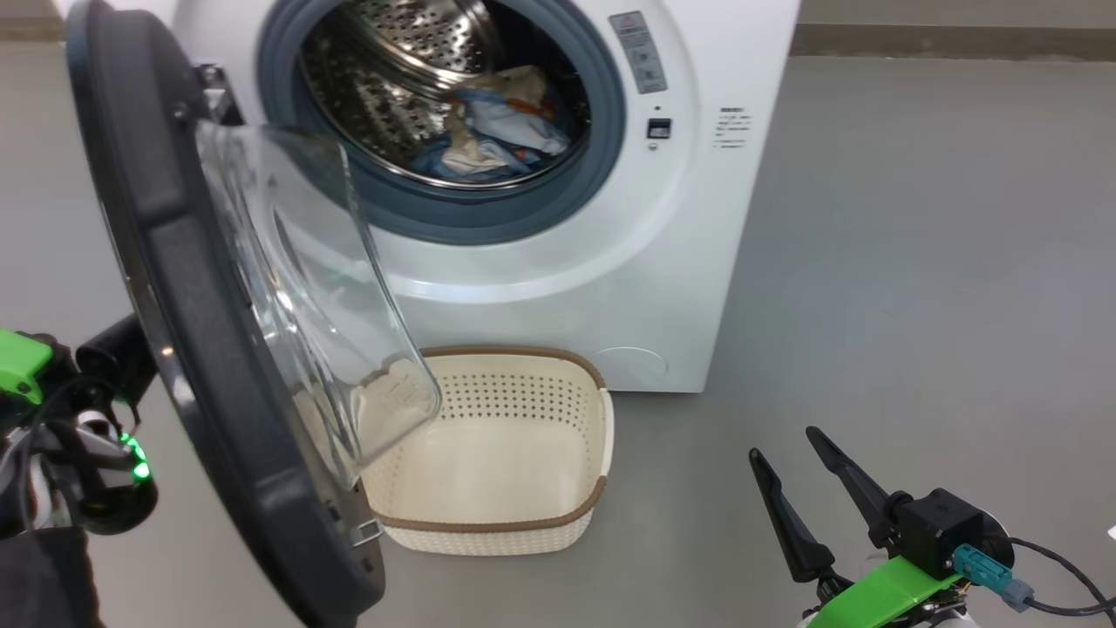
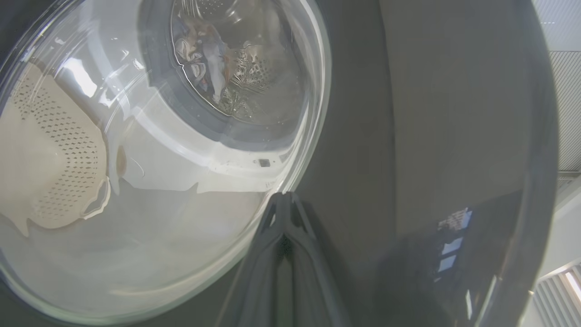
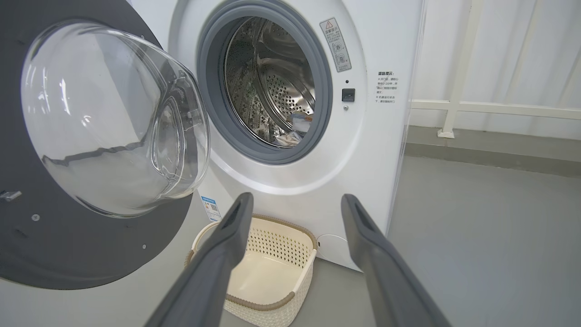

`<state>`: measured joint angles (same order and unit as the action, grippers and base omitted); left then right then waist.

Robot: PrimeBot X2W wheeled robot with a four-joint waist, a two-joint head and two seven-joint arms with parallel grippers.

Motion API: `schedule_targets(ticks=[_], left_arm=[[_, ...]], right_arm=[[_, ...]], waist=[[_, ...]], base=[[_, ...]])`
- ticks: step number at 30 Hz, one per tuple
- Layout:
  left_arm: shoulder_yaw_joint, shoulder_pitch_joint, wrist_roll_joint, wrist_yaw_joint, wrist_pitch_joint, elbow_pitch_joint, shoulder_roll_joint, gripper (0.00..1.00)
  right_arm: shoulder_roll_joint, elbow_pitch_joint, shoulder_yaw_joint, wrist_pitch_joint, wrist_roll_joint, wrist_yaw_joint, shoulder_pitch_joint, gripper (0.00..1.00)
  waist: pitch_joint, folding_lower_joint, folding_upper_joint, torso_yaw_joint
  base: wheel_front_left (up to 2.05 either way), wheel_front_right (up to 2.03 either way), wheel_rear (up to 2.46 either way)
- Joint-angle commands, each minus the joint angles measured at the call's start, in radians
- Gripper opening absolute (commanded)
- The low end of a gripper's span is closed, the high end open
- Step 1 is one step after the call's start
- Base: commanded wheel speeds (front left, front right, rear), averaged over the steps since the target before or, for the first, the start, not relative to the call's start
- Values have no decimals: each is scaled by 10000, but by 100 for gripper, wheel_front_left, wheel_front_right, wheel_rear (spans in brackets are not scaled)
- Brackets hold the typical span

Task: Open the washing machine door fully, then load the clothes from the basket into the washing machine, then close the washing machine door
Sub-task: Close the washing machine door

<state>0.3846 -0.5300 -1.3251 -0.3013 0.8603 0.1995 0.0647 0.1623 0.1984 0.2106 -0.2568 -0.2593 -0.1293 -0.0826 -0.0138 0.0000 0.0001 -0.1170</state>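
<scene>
Now left tool point(image 2: 283, 197), pinched closed, touches the washing machine door point(image 1: 174, 253); right tool point(image 1: 783, 442) gapes empty.

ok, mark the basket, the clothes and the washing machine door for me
basket point(image 1: 514, 397), head view, perforated back wall, inner side.
clothes point(image 1: 510, 131), head view, light-blue garment in the drum.
washing machine door point(image 3: 104, 122), right wrist view, middle of the glass bowl.

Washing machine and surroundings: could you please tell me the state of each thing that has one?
washing machine door: open, swung out.
washing machine: drum loaded.
clothes: inside the drum.
basket: empty, on the floor.
left gripper: shut, behind the door.
right gripper: open, empty.
</scene>
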Motion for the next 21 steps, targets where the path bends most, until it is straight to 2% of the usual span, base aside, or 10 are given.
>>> schedule_targets(ticks=[1,8,21], left_arm=[[41,-415,-186,200,-9,-246,67,0],[-260,-638,-462,589,-513,211,-88,0],[-795,-1121,-880,1025,-1316,740,-139,0]], right_arm=[[16,-255,153,-49,-75,-14,-275,100],[-29,-262,140,-49,-76,-14,-301,100],[-116,-278,103,-49,-75,-14,-453,100]], waist=[[4,0,-1,273],[-8,0,-1,799],[-161,0,-1,1287]], base=[[0,0,0],[0,0,0],[0,0,0]])
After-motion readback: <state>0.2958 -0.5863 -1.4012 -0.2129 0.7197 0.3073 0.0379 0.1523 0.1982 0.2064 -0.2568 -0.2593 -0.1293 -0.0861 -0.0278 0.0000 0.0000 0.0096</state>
